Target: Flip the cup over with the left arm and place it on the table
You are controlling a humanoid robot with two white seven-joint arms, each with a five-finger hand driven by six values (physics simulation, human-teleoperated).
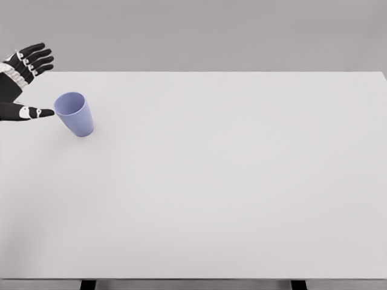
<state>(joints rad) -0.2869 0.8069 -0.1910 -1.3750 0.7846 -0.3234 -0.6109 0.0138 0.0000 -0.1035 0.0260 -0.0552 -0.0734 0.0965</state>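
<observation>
A light blue cup (75,113) stands on the white table (217,181) at the far left, mouth up and leaning slightly toward the upper left. My left hand (27,81) is at the left edge of the head view, just left of the cup. Its fingers (35,59) are spread and point up and right, above and behind the cup. The thumb tip (45,112) reaches the cup's rim on its left side; I cannot tell whether it touches. The hand holds nothing. My right arm does not show.
The table's far edge runs just behind the hand and cup. Dark table legs (87,284) show under the near edge.
</observation>
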